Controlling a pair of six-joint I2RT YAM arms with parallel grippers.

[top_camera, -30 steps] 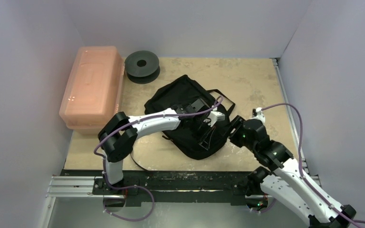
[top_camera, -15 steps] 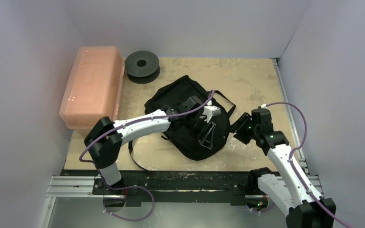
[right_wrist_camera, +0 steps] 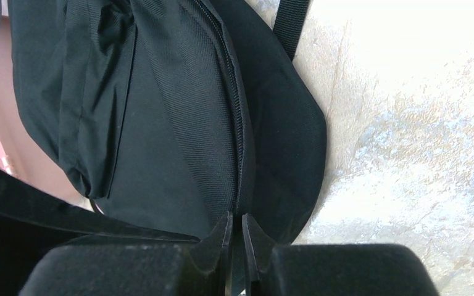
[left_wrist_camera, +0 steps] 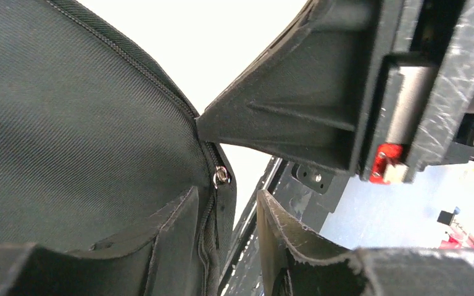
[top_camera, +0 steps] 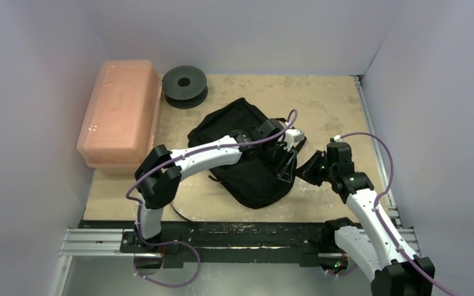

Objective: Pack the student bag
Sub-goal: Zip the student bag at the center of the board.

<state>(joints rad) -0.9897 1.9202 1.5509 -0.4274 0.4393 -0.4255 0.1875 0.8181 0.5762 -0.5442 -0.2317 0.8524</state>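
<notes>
Grip on the bag (top_camera: 256, 185), lying mid-surface (top_camera: 339, 111), has just swapped: my right jaws have narrowed to pinch its zip seam toward the surface's right edge, while my left jaws, shut a second ago, stand half open just short of the zip pull (left_wrist_camera: 221, 176), so I judge the zip gets worked next.

Robotics laboratory test cell: plain pale walls (top_camera: 253, 31) are enclosing a tan tabletop (top_camera: 327, 98) on three sides; the left arm (top_camera: 203, 157) and right arm (top_camera: 370, 209) are standing bolted to a near-edge aluminium rail (top_camera: 92, 239)
</notes>
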